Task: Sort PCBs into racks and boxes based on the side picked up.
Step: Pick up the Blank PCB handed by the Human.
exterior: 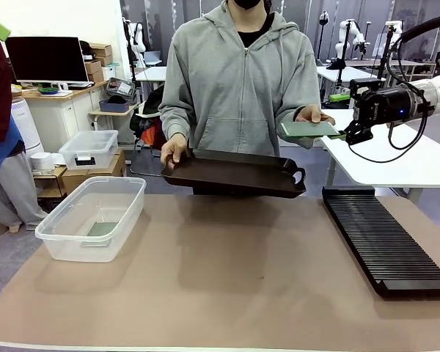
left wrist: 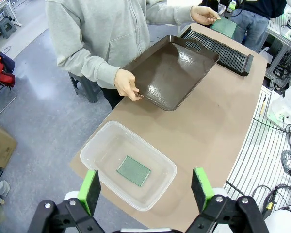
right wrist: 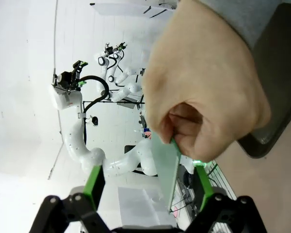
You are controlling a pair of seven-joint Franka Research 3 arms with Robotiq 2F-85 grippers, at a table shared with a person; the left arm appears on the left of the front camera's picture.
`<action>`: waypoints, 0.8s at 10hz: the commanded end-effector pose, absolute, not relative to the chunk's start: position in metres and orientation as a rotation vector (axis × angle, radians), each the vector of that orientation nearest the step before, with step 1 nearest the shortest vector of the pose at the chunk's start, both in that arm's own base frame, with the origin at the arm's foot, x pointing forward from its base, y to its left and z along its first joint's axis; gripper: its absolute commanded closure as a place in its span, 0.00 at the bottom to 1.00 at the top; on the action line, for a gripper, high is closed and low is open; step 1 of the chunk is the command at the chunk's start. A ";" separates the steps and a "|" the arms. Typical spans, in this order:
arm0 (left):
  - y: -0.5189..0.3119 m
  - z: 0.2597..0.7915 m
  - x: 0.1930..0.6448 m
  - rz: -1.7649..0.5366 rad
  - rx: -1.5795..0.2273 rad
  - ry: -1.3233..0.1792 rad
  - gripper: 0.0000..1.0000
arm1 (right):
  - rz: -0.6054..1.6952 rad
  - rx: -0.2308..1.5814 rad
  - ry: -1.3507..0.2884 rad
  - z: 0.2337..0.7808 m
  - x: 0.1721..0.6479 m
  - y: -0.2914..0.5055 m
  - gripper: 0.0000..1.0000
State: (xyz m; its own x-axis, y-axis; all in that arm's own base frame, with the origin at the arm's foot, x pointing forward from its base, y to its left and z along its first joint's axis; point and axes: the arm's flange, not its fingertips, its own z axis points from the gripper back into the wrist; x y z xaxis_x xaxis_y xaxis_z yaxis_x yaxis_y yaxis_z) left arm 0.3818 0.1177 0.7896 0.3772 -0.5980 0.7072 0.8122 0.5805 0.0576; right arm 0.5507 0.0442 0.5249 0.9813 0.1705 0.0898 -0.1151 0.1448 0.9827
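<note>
- Table (exterior: 227, 279): flat tan top, matte.
- Rack (exterior: 385, 242): long, black, flat, with many narrow parallel slots. It lies on the robot's right side of the table, below the right arm.
- Tub (exterior: 66, 249): clear plastic with a rounded rim and no lid, on the robot's left side.
- Tray (exterior: 235, 174): dark brown and glossy, with handles. The person holds it above the far edge by one hand.
- Left gripper (left wrist: 146, 189): jaws wide and holding nothing, hovering above the tub.
- Right gripper (right wrist: 148, 184): jaws wide, green pads on either side of the offered board and apart from it (no grip yet, as far as can be judged).
- Person's hand (right wrist: 203, 87): pinches the far end of that board.
- PCBs, thin, green, rectangular:
  - Held board (exterior: 308, 130): its long axis points from the hand into the right gripper's gap, edge-on to that wrist. The right arm is much the nearer, and closing would likely take it.
  - Second board (left wrist: 134, 171): lies flat on the tub floor.
</note>
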 end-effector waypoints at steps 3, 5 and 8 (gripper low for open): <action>0.117 0.788 0.379 -0.926 -0.328 -0.753 0.00 | 0.249 1.448 0.055 0.520 0.550 0.048 1.00; 0.117 0.788 0.379 -0.926 -0.328 -0.753 0.00 | 0.247 1.467 0.071 0.519 0.550 0.049 1.00; 0.117 0.788 0.379 -0.926 -0.328 -0.753 0.00 | 0.239 1.492 0.078 0.517 0.552 0.047 1.00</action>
State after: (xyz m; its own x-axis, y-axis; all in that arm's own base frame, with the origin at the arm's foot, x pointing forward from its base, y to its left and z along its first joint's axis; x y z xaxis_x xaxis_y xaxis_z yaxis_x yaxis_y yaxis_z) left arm 0.3818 0.1177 0.7896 0.3772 -0.5980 0.7072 0.8123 0.5805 0.0576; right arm 0.5493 0.0466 0.5158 0.9741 0.2111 0.0809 -0.1054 0.1078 0.9886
